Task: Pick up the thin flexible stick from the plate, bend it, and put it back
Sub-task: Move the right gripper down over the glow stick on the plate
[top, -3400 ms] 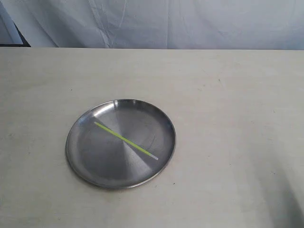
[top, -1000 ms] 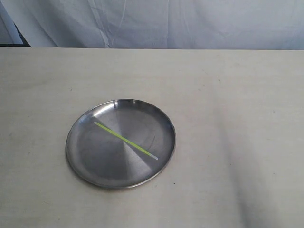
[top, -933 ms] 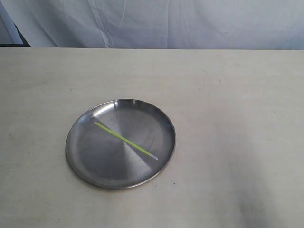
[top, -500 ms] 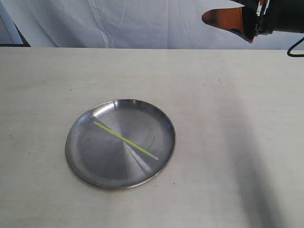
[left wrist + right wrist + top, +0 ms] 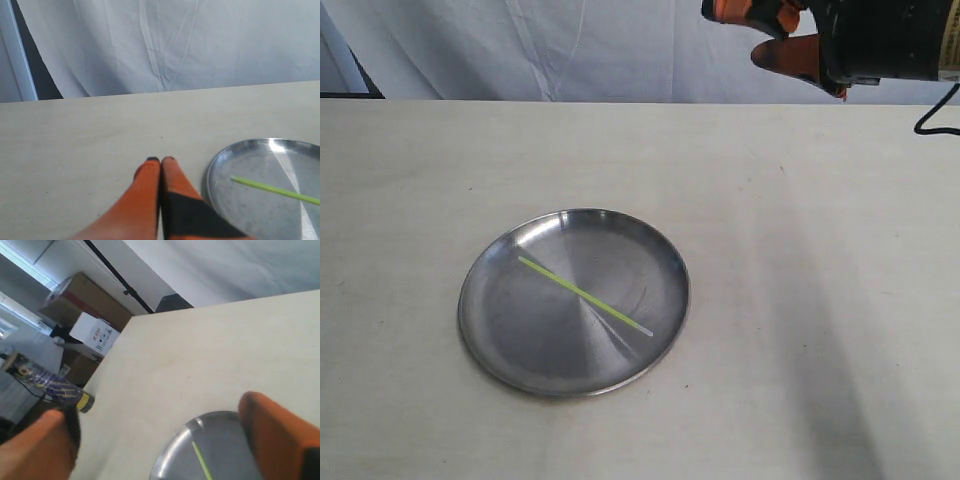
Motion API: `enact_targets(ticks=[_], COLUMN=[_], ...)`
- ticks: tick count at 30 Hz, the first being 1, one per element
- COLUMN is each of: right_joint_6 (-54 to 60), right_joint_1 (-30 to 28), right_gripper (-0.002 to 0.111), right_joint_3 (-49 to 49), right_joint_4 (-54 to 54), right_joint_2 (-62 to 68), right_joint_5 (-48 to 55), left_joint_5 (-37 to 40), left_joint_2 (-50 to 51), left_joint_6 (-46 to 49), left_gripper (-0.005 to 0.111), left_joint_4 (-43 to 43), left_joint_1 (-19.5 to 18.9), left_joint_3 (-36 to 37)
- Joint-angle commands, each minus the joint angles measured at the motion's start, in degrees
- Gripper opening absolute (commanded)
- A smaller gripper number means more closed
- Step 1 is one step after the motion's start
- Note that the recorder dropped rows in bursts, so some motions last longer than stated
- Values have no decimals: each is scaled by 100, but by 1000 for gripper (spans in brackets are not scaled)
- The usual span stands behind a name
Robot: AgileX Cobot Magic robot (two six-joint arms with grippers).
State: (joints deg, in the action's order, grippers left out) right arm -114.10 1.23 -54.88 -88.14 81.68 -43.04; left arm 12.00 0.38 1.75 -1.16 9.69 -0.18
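Observation:
The plate (image 5: 480, 318) lies on the table, left of the middle, shiny and round. Across it rests the thin flexible stick (image 5: 585, 296), straight and yellow-green with a pale tip toward the near right. My right gripper (image 5: 735, 30) hovers high at the back right, open and empty, far from the plate. In the right wrist view the plate (image 5: 175, 450) and the stick (image 5: 201, 461) show between the spread orange fingers of that gripper (image 5: 150, 407). My left gripper (image 5: 160, 160) is shut and empty over bare table, beside the plate (image 5: 212, 175) and apart from the stick (image 5: 275, 189).
A white curtain (image 5: 620, 50) hangs behind the table's far edge. A black cable (image 5: 932, 112) trails from the right arm. Off the table's side, the right wrist view shows cardboard boxes (image 5: 87, 300) and a taped dark object (image 5: 55, 385).
The right gripper came into view at the top right, then shifted left with both fingers now showing apart. Plate and stick have not moved.

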Motion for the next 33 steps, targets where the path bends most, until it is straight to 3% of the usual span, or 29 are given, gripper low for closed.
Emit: enact_targets(ticks=[1, 4, 6, 17, 23, 28, 33], right_joint_6=[-1, -1, -1, 160, 673, 2244, 2561], right_joint_1=[333, 568, 772, 1679, 1753, 1753, 1753], right_gripper=[42, 8, 0, 6, 50, 45, 35], right_joint_3=[-35, -35, -35, -502, -941, -1057, -1057], right_joint_4=[-750, -1146, -1181, -1181, -1181, -1181, -1181], right_joint_2=[-10, -10, -10, 1265, 2356, 2778, 2667], right_joint_5=[78, 78, 68, -292, -162, 722, 3137], left_joint_5=[-50, -50, -50, -50, -50, -50, -50], left_joint_2=[-38, -38, -38, -38, -38, -38, -38], left_joint_6=[-11, -11, -11, -11, -11, -11, -11], left_gripper=[0, 0, 0, 0, 0, 0, 0], left_joint_4=[80, 80, 80, 80, 80, 80, 80], left_joint_1=[12, 12, 12, 12, 12, 12, 12], left_joint_3=[18, 18, 18, 18, 18, 18, 18])
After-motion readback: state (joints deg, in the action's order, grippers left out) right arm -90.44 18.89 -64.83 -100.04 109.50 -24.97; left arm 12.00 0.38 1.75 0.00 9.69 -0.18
